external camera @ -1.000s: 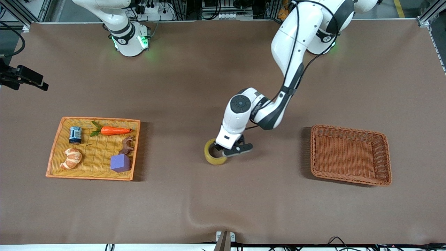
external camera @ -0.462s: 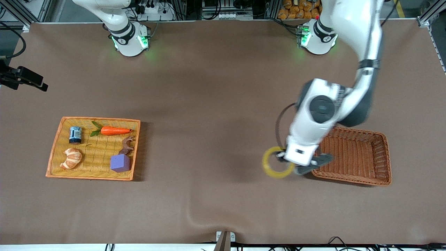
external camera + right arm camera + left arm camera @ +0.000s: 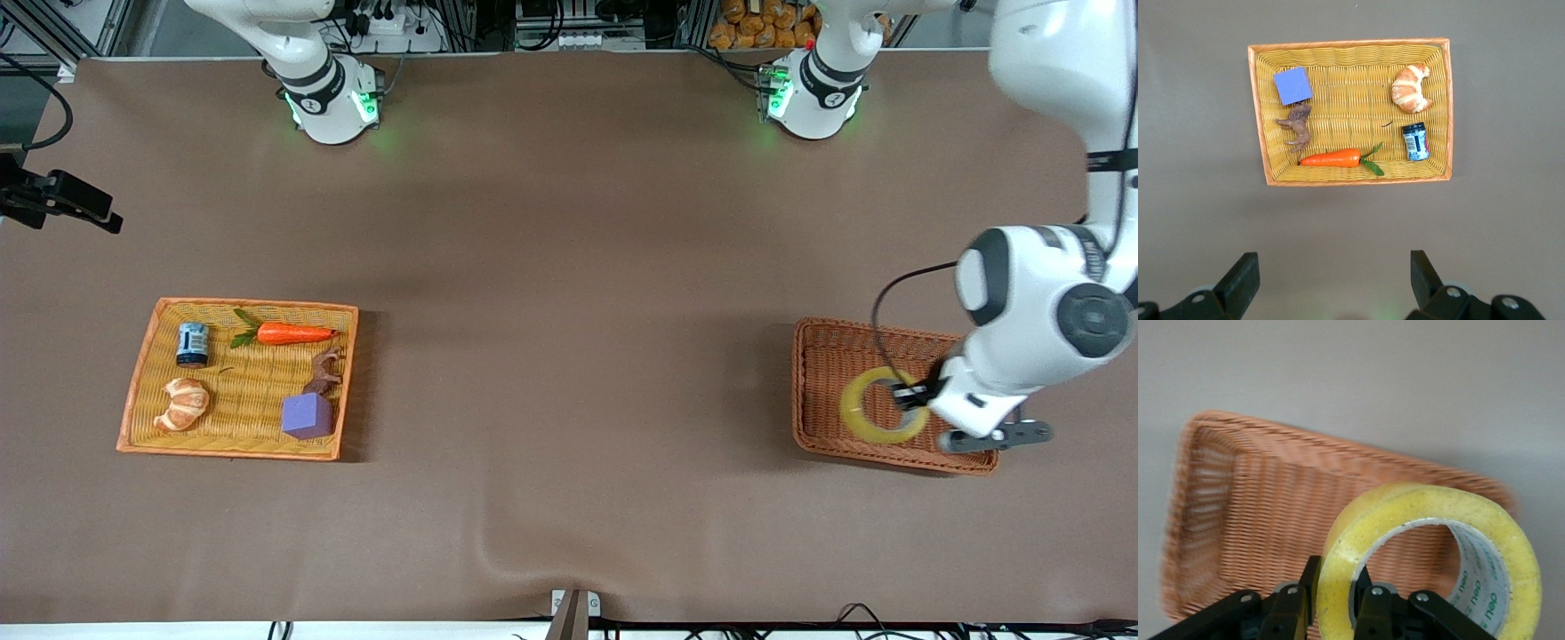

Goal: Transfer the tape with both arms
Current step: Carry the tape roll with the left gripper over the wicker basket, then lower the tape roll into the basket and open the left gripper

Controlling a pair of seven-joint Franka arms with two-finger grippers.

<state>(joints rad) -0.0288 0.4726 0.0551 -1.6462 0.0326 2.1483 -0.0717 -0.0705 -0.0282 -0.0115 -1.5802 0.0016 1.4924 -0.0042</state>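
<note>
Tape (image 3: 880,418) hangs in the air over the brown wicker basket (image 3: 889,333) that sits toward the left arm's end of the worktop. We see the left gripper (image 3: 909,397) pinching the wall of the roll, one finger inside the ring and one outside, which the left wrist view confirms (image 3: 1331,593). The right gripper (image 3: 1331,283) is spread wide with nothing in it, held high over the yellow tray (image 3: 1261,107) near the right arm's end of the table; that arm waits.

We judge the drop to be the risky part. The roll is held only by one side of its ring, so the free side could sag or swing, and a release from this height might let it bounce or roll onto the basket's rim. The gripper also sits close to the basket wall on the right in the front view, so a careless descent could snag the weave and shift the basket.

In the front view the ring's opening faces roughly upward, so we take the roll's axis as close to vertical, its flat face toward the basket floor. The roll is round, with no long axis across its face.
</note>
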